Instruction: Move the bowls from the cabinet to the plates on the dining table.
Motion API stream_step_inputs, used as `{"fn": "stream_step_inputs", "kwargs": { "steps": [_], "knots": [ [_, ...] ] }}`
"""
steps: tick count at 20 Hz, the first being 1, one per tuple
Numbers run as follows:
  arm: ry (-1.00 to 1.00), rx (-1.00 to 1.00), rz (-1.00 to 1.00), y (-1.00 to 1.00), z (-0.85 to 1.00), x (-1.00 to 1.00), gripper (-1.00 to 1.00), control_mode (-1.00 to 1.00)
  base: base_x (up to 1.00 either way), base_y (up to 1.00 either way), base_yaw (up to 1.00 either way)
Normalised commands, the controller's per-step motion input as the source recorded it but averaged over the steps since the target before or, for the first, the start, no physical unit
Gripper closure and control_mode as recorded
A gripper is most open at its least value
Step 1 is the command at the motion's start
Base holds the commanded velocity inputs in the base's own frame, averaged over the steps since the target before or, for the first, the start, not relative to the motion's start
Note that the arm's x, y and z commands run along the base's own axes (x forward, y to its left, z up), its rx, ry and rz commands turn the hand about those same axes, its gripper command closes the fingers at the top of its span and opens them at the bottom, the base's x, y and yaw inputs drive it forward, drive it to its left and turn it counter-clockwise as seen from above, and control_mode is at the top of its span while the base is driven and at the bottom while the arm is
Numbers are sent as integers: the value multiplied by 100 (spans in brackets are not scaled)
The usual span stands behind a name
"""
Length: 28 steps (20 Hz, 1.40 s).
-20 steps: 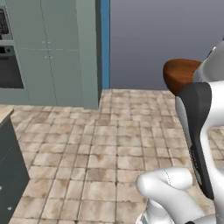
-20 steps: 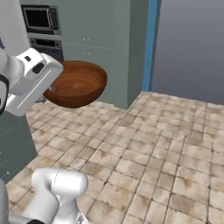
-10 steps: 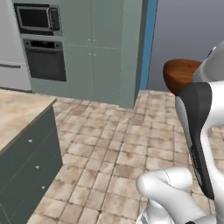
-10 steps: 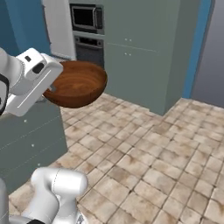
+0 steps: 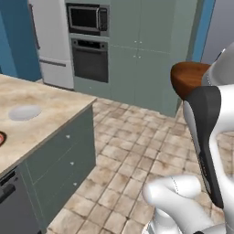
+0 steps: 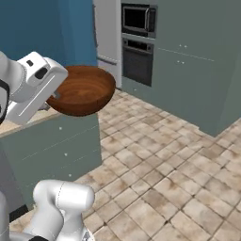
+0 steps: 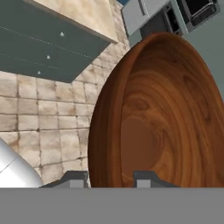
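My gripper (image 6: 55,96) is shut on the rim of the glossy reddish-brown wooden bowl (image 6: 84,89) and holds it in the air. In the hand view the bowl (image 7: 162,113) stands close, its rim clamped between my gripper's (image 7: 111,179) two fingertips. From the left base, the bowl (image 5: 188,77) shows beside my upper arm. A beige marble-veined top on a grey-green base, seemingly the dining table (image 5: 50,107), lies at the left, also below the bowl (image 6: 28,123). A red-orange sliver (image 5: 1,137) at its left border may be a plate's rim. The cabinet is out of view.
A pale grey oval (image 5: 25,112) lies on the marble top. Grey-green drawers with small knobs (image 5: 64,155) face the tiled floor (image 5: 132,151). Across the floor stand a microwave (image 5: 87,18), an oven (image 5: 90,59), a white fridge (image 5: 51,41) and tall grey-green units (image 5: 146,50).
The whole picture has shifted as the base turns: the oven wall slid right and the marble top came into view at the left. The bowl stays held in the same pose.
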Motion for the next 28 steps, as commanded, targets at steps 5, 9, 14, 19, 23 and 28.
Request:
{"fn": "stream_step_inputs", "kwargs": {
  "steps": [5,9,14,19,23,28],
  "knots": [
    [0,0,0,0,0,0,100,100,21,31,38],
    [0,0,0,0,0,0,100,100,23,32,37],
    [0,0,0,0,0,0,100,100,25,31,37],
    [0,0,0,0,0,0,100,100,29,24,37],
    [0,0,0,0,0,0,100,100,30,19,39],
    [0,0,0,0,0,0,100,100,28,17,38]
  ]
}}
